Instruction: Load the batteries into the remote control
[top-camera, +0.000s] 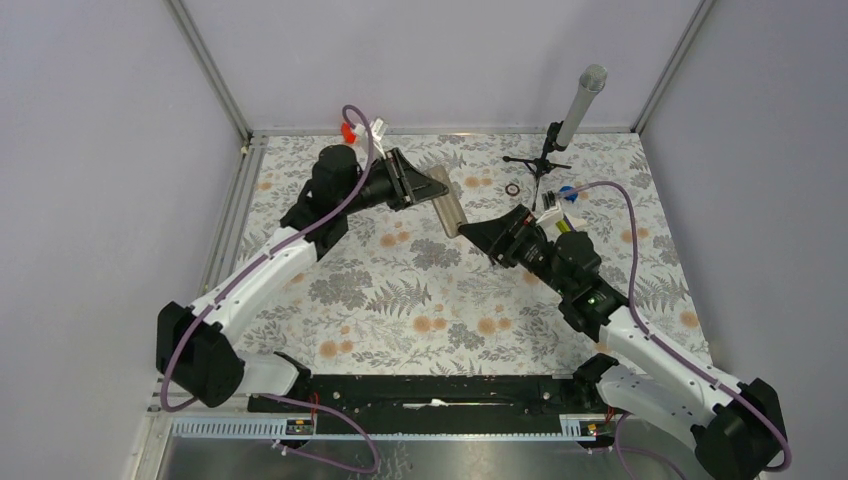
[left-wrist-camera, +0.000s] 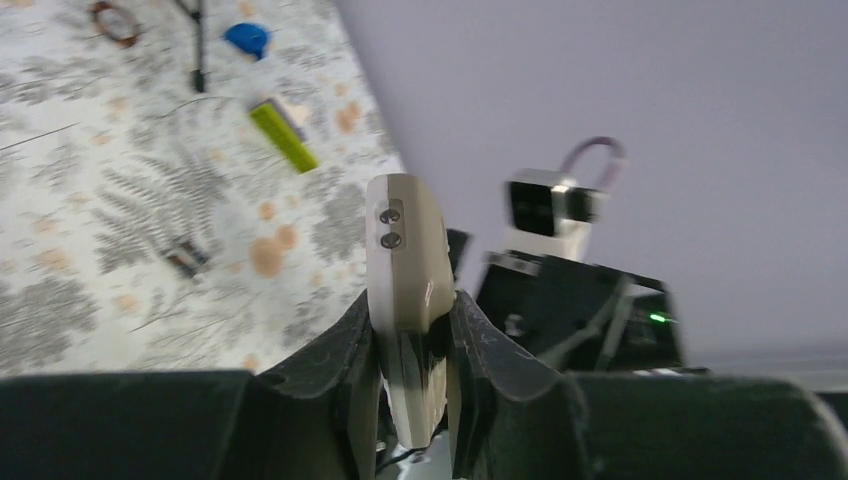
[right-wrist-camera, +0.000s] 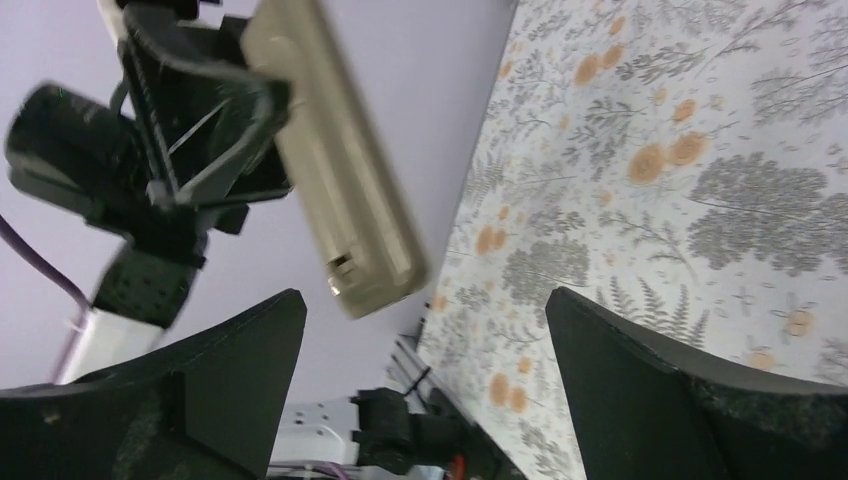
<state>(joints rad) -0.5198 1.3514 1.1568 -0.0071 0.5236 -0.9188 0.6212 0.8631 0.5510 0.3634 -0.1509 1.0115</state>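
Find the right pincer (top-camera: 485, 235) nearest the bases: wide open, empty, aimed at the free end of the remote control (top-camera: 447, 200). Just beyond, find the left pincer (top-camera: 425, 185) clamped shut on the remote's other end, holding it off the table (top-camera: 400, 300), slanted between the two arms.

Judged as the step in hand: presenting the handset while the free arm reaches for its free end. To do it well:
- Hold the left grip firm and the handset steady, with the long recessed face turned toward the right arm.
- Bring the open pincer to the handset's free end and close on it.
- Close the right grip first, then open the left, without levering against the clamped end.

From the right wrist, read the recessed channel along the remote's face and a small metal piece near its end, probably the battery bay; the top view gives neither. From the left wrist, see only the narrow end with two small round marks, both fingers pressed against its sides. Farther off in that view, spot a small dark cylinder (left-wrist-camera: 187, 257) lying on the table, likely one of the batteries, then a yellow-green bar (left-wrist-camera: 283, 135), then a dark ring (left-wrist-camera: 113, 20). Cannot pick out that cylinder from above; cannot find the second battery in any view.
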